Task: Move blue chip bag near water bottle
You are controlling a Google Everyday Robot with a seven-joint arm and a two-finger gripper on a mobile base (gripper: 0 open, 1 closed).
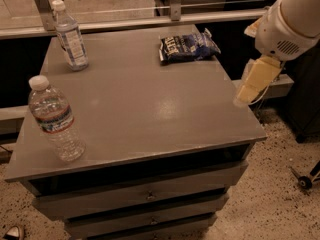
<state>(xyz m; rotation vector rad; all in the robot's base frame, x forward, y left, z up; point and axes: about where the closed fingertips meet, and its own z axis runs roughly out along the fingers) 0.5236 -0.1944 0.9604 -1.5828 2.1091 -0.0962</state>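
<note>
Gripper (252, 81), open and empty, is hovering beside the table (150, 99); pushing the blue chip bag (187, 46) too far risks toppling the water bottle (52, 116).

My pincer (248, 90), cream-coloured with a dull plastic look, hangs just off the right edge of the worktop (150, 104), a smooth grey painted surface with a soft sheen where the light falls. On it, the blue chip bag (187, 47) is crinkled, glossy foil. The water bottle (54, 119) is clear ribbed plastic with a white cap, and the second bottle (71, 36) is clear plastic too. My arm casing (292, 19) is smooth white plastic above a speckled stone-like floor (270, 199)
</note>
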